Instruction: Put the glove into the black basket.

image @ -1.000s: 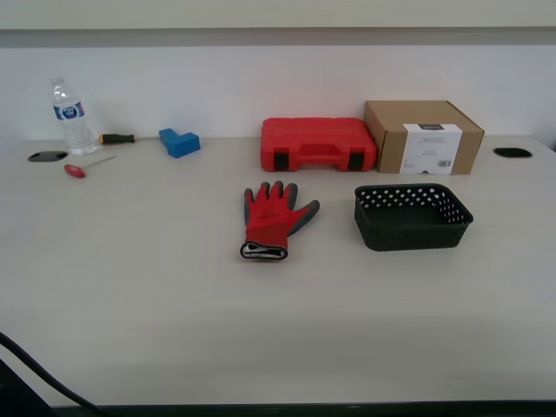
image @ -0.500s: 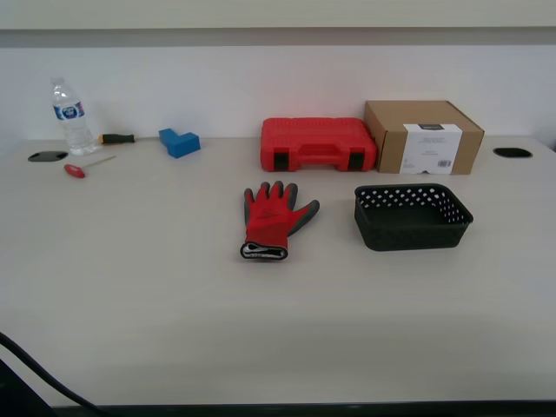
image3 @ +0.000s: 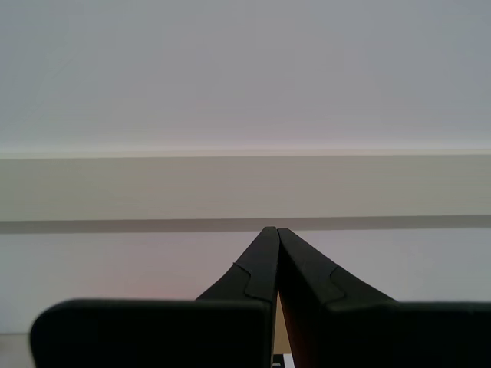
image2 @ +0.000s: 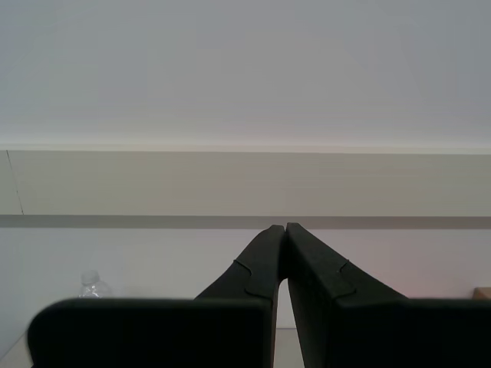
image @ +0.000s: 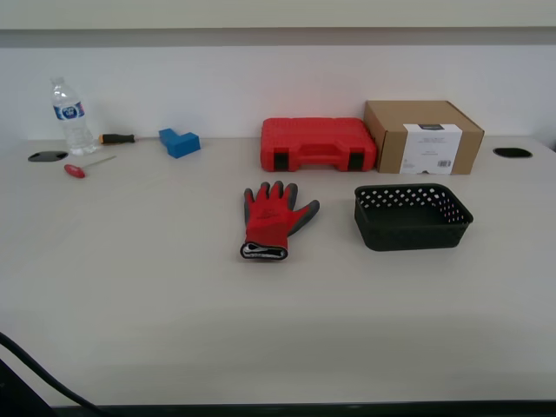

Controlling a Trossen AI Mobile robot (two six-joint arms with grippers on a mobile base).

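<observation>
While both arms stay out of the exterior view, the glove (image: 272,218) lies mid-table, cuff toward the near edge, fingers toward the far edge; black basket (image: 411,216) beside it, apart. My first gripper (image3: 270,230) and my second gripper (image2: 285,228): jaws closed, empty, aimed at the wall; nearer arm cannot be told.

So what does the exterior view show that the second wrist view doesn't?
Only the exterior view shows the glove flat on the table, the black basket apart from it toward that view's right, the red case and the cardboard box. Only the second wrist view shows my second gripper, jaws together, aimed at the wall. Both show the water bottle.
</observation>
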